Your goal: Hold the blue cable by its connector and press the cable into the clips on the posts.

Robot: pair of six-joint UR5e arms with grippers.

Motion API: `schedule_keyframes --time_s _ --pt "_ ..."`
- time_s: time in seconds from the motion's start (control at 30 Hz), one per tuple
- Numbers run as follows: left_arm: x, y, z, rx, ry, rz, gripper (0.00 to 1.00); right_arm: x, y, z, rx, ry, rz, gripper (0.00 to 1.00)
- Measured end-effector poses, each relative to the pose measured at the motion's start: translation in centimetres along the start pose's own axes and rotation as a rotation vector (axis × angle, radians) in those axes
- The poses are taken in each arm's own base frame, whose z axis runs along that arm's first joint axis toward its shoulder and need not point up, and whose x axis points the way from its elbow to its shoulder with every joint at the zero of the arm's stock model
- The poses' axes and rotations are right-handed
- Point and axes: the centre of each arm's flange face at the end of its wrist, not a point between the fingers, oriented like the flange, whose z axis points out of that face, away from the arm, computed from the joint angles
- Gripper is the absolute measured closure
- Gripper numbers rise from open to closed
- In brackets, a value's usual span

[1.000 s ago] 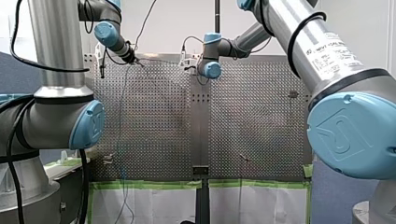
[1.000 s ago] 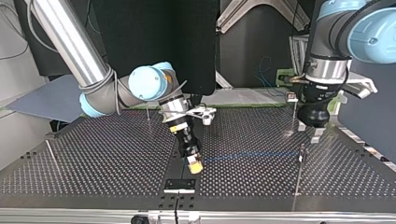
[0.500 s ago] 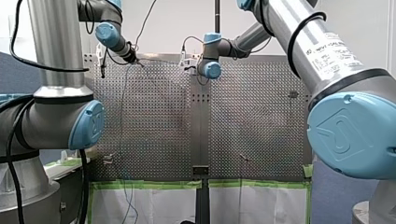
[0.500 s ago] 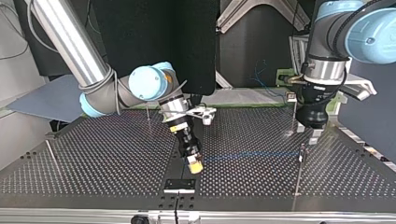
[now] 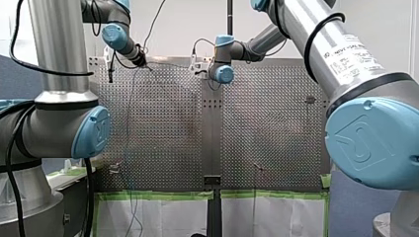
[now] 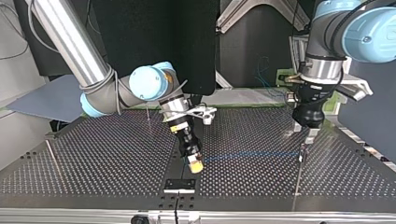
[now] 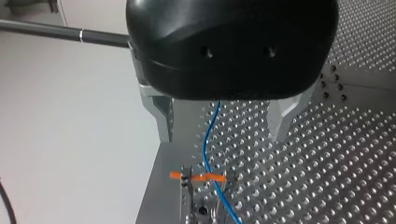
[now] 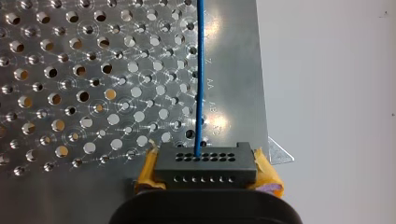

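The perforated counter (image 6: 93, 158) carries thin posts; my right gripper (image 6: 195, 164), at the top view's middle, has its yellow-padded fingers clamped on the black connector (image 8: 205, 163), so the holding is done; my left gripper (image 7: 223, 121) hangs with fingers apart over a post (image 6: 299, 172); the blue cable (image 8: 200, 70) runs between them across the orange-tagged clip (image 7: 201, 178); whether it is seated I cannot tell, so pressing likely remains.

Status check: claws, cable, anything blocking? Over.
Right claw shut on connector. Left claw open, straddling blue cable above clip. Seating in clip unclear. Nothing blocking seen.
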Motion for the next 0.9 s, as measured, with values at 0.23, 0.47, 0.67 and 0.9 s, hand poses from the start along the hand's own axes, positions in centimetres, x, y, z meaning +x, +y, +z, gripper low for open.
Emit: schedule_keyframes --time_s 0.23,0.47,0.67,0.9 --pt "-0.1 -0.9 0.3 0.062 0.000 0.007 0.00 0.0 0.1 0.0 -0.001 -0.001 0.000 1.00" --pt "0.5 -1.5 1.6 0.113 0.022 0.035 0.00 -0.1 0.1 0.0 -0.002 -0.001 0.000 1.00" --pt "0.3 -2.0 3.4 0.113 0.007 0.060 0.00 -0.1 0.2 0.0 -0.003 -0.001 -0.001 1.00" --pt "-1.5 -2.5 5.2 0.089 -0.058 0.057 0.00 -0.1 0.2 0.0 -0.003 0.000 -0.001 1.00"
